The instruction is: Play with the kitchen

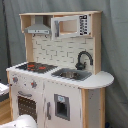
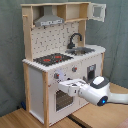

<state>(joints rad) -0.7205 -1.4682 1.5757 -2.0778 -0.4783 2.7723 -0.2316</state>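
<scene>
We see the kitchen (image 1: 57,75) standing upright before a grey curtain (image 1: 115,50) in both exterior views, a tall white and light-wood toy; in the second exterior view it rests on a wooden floor (image 2: 20,119). On its worktop the black hob (image 1: 36,66) with red rings lies beside the steel sink (image 1: 70,75), and the black faucet (image 1: 83,59) rises just behind the sink. Above the hob hangs the grey hood (image 1: 37,29), and next to it sits a microwave-like cabinet (image 1: 70,26) with a dark strip of buttons; we cannot read any writing or brand on it. Below the hob, the knobs (image 1: 24,81) sit over the windowed oven door (image 1: 27,106).

In the second exterior view the white arm (image 2: 100,91) reaches in from the second exterior view's right, and its pincer (image 2: 61,85) is at the front of the kitchen, just under the knob (image 2: 56,76) and at the top of the oven door (image 2: 64,97). The pincer is released; we cannot tell whether it touches the door. In the first exterior view only white parts of the arm (image 1: 21,121) show at the bottom edge and the left edge.
</scene>
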